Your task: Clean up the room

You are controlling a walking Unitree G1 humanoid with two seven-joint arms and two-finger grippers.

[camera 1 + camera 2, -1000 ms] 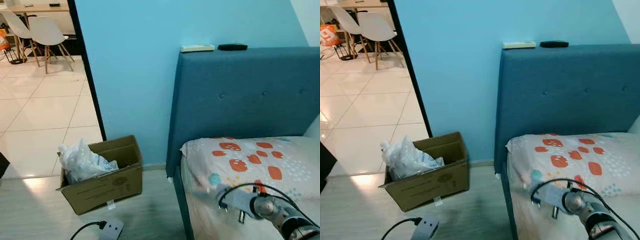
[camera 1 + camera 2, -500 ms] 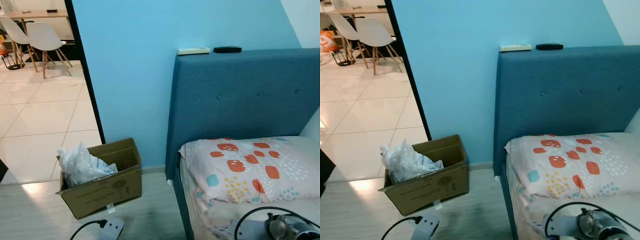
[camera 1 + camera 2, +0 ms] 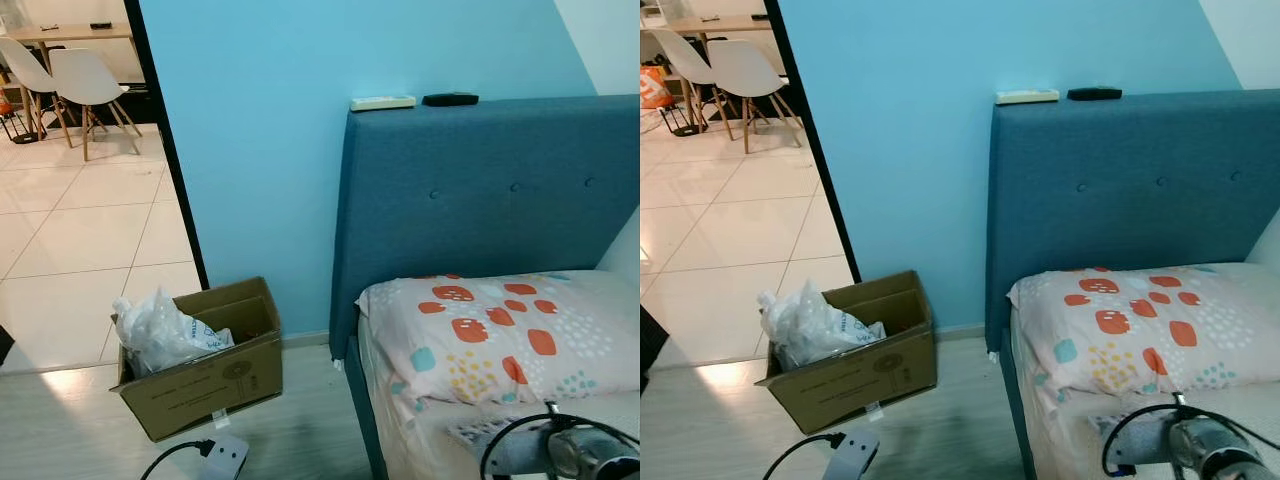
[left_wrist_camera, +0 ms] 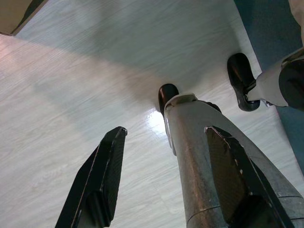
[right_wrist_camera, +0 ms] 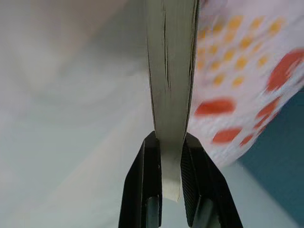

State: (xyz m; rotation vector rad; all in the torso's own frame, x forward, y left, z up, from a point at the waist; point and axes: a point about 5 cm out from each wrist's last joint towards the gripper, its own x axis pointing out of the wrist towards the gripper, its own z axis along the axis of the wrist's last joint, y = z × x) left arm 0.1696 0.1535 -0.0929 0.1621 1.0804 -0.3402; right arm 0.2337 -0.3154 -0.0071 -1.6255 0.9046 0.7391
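Bedroom, blue wall, pale wood floor; bed [image 3: 470, 200] with blue headboard and spotted pillow [image 3: 500, 330].

Right gripper [image 5: 167, 187] low over the mattress, fingers pinched on the edge of a book [image 5: 172, 71] (thin, pages visible), just beside the pillow. Left gripper [image 4: 161, 166] hangs over the floor, fingers spread, holding nothing.

Risk, as judged: grip is at the very edge, so the book could pivot or slip if swung fast.

Cardboard box [image 3: 205, 375] on the floor by the doorway: one compartment holds a crumpled plastic bag [image 3: 160, 330]; the other looks unfilled.
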